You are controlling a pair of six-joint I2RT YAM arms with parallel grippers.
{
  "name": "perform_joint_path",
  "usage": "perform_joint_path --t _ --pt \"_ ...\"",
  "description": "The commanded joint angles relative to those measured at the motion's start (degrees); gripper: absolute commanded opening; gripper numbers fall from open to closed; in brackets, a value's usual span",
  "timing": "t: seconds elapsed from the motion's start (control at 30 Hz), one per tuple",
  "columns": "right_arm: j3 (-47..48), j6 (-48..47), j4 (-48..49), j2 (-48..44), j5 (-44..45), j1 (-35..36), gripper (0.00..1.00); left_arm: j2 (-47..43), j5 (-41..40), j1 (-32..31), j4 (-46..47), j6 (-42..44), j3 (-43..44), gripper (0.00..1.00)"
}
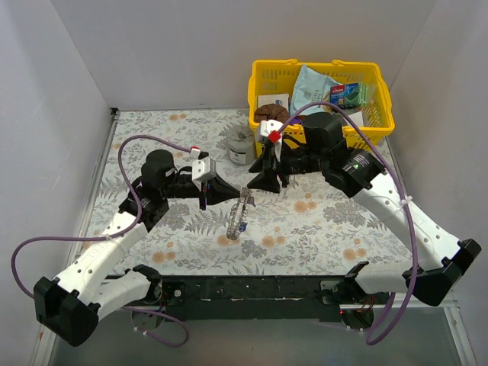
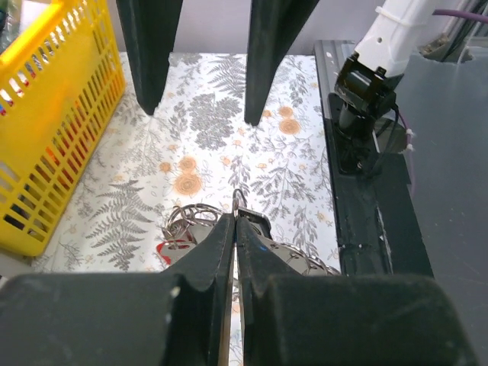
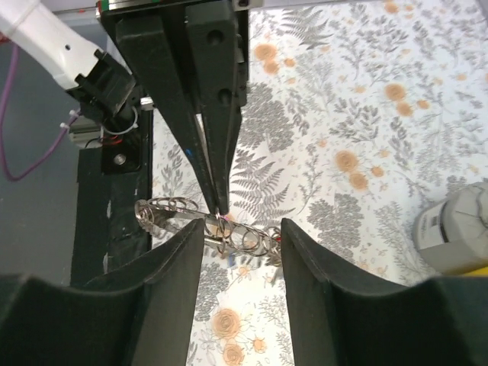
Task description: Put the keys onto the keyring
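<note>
one keyring [image 1: 237, 216], one yellow basket [image 1: 371, 131], one cylinder [image 1: 239, 145]

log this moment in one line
left jaws: shut on keyring | right jaws: open at keyring

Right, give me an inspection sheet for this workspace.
Surface: floral-print table cover, flat.
Job's things: silvery metal keyring with small blue and red bits, a limp strand mid-table.
Clutter: grey cylinder; yellow plastic basket holding packets.
Grippers: left pincer shut on the keyring; right pincer open, holding nothing.
Cables: purple cables looping over both arms, clear of the keyring.
Surroundings: white walls on three sides.
</note>
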Motion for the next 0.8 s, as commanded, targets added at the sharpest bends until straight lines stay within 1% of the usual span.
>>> perform_joint_path --t 0.0,0.07,0.17,0.4,0.5,0.53,0.63,0.77 --pt "-0.5 3.5 5.0 -1.6 -1.5 -1.4 0.53 -4.4 -3.9 -0.3 16.9 -8.8 -3.6 0.00" --pt "-1.1 3.6 5.4 -1.6 -3.3 -1.4 0.54 -5.5 -5.1 -0.2 22.5 -12.2 -6.4 0.00" --pt "-1.9 3.9 5.9 -1.6 -6.0 -1.4 0.54 -7.0 -6.9 -0.2 28.2 -14.9 -9.1 0.00" --pt "-4.0 3.3 6.5 -1.8 -8.0 -1.4 0.51 -9.5 -8.6 -0.3 36.9 -18.2 -13.3 0.00" --pt "-4.7 3.0 7.0 -2.1 -7.8 -1.6 0.48 -10.0 -8.3 -0.3 39.6 -18.9 -14.0 0.00" --pt "-4.8 3.1 7.3 -2.0 -7.8 -1.7 0.44 -9.9 -8.0 -0.3 39.9 -19.3 -14.0 0.00" --pt "-4.8 3.1 7.4 -1.8 -8.2 -1.8 0.37 -9.7 -7.3 -0.2 40.0 -19.5 -13.9 0.00" --pt "-5.1 3.3 7.7 -1.6 -8.1 -1.9 0.32 -9.7 -7.1 -0.3 40.7 -19.8 -14.1 0.00"
